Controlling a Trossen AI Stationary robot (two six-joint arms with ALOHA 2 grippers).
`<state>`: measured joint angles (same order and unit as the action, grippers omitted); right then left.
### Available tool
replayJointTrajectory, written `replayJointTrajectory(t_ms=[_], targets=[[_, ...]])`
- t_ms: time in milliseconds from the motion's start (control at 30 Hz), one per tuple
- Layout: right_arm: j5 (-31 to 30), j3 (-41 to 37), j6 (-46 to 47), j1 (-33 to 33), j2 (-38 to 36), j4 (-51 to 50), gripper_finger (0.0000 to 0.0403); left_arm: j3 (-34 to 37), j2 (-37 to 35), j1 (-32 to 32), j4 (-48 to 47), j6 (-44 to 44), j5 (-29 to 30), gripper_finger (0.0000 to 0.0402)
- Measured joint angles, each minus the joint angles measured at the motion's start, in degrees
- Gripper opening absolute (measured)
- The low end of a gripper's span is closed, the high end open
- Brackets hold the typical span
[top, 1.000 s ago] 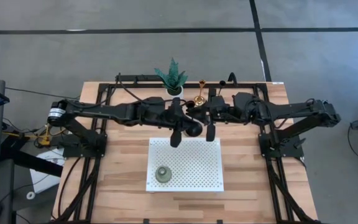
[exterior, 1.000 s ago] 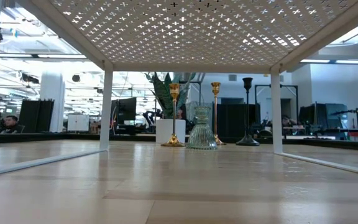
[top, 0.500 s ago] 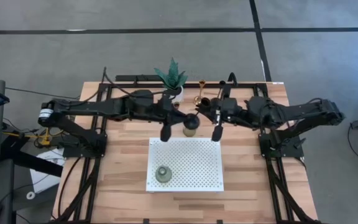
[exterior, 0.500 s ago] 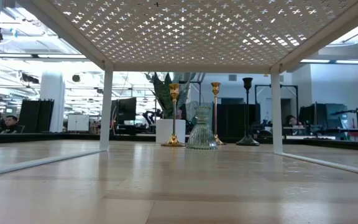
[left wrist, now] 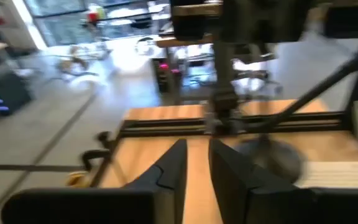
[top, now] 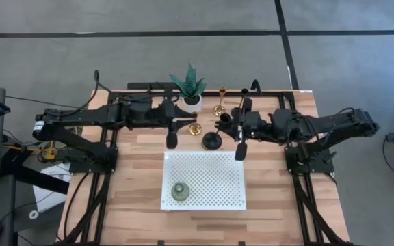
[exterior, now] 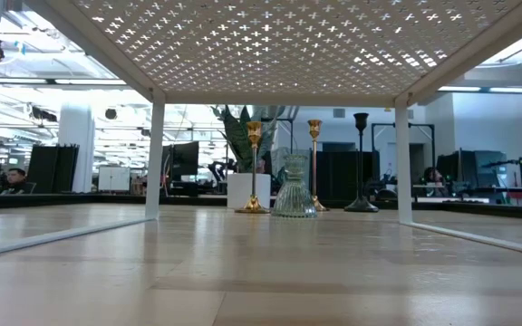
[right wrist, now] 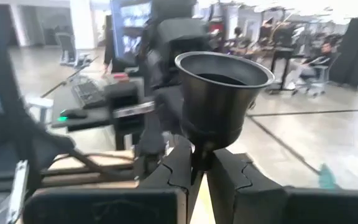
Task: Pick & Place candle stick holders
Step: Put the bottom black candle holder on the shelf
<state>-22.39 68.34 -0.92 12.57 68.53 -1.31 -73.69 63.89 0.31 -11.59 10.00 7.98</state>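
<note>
Candle stick holders are mid-transfer: the right gripper (right wrist: 194,163) is clenched on the stem of a black holder (right wrist: 221,93) just past the white rack's (top: 204,181) twelve-o'clock edge, near its one-o'clock corner. A grey-green holder (top: 179,191) sits on the rack at seven o'clock. The left gripper (left wrist: 196,165), empty with jaws slightly apart, hangs at eleven. Next, I judge, carry and lower the black holder upright onto the rack.

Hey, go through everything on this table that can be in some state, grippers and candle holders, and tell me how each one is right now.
left gripper: slightly open, empty
right gripper: shut on the held black holder
held black holder: clamped by its stem
standing black holder: upright on table
near gold holder: upright
far gold holder: upright
glass-green holder: upright on table
shelf-top green holder: upright on white shelf
</note>
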Motion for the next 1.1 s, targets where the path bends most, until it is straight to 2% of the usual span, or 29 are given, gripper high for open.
replayJointTrajectory(t_ms=[133, 300, 433, 633, 733, 933, 1100], targets=[[0.0, 0.0, 3.1, 1.6, 0.0, -2.0, 0.0019, 0.1, -0.8, 1.6, -0.6, 0.7, 4.3, 0.0113], [0.0, 0.0, 5.6, 4.7, 0.1, -2.5, 0.0019, 0.0, -1.2, 3.6, -0.5, 0.7, 4.5, 0.0175], [-1.9, 0.0, 7.0, 7.2, 2.3, -2.0, 0.0019, 0.0, -1.2, 4.6, -0.4, 0.6, 4.5, 0.0207], [-3.5, 4.4, 7.0, 9.7, 8.7, -1.7, 0.0019, 0.0, -1.2, 4.8, -0.4, 0.5, 4.6, 0.0218], [-3.7, 8.2, 7.1, 10.4, 11.8, -2.9, 0.0019, 0.0, -1.7, 4.7, -0.4, 0.7, 7.7, 0.0218], [-9.6, 15.8, 11.5, 13.3, 18.2, -12.0, 0.0019, 0.0, -5.1, 4.8, -1.0, 4.7, 17.1, 0.0218], [-13.8, 18.2, 14.0, 16.4, 21.8, -11.3, 0.0019, -0.1, -8.8, 4.8, -1.1, 4.8, 18.6, 0.0218]])
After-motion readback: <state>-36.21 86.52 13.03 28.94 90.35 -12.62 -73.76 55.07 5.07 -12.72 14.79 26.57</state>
